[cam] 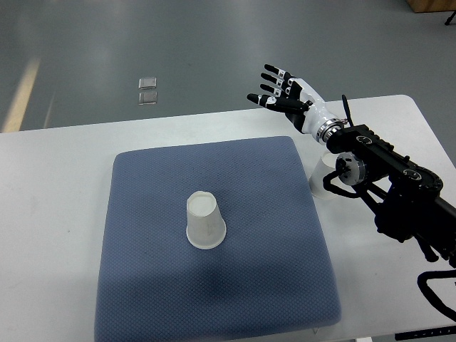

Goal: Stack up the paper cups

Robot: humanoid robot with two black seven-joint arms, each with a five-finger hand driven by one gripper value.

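Here, one paper cup [205, 222] is sitting upside down near the middle of the blue mat [142, 271], its closed base facing up, so nothing is showing inside it. A second cup [322, 173] is standing on the white table [57, 214] just beside the mat's right edge, partly hidden behind the right arm [399, 185]; whether anything is lying in it cannot be told. The right hand [285, 92] is hovering above the table's far edge, fingers spread and gripping nothing. The overturned cup is lying well apart from that hand, down and to the left of it, while the second cup is sitting near the wrist, below the hand.
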